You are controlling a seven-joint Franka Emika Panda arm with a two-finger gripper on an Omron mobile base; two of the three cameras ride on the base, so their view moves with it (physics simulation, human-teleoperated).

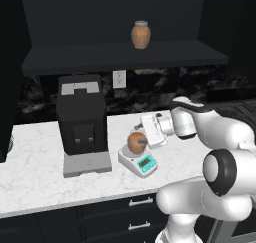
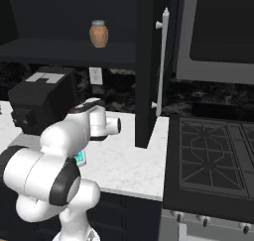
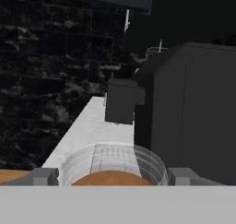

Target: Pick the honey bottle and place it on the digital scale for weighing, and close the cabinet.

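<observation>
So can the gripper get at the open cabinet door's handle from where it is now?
No. The gripper sits by the honey bottle on the digital scale; the cabinet door stands open to its right, and the door panel blocks the way to the handle on its far side.

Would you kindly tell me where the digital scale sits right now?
In the left base view, the digital scale stands on the white counter, right of the coffee machine, with the honey bottle above its platter.
</observation>
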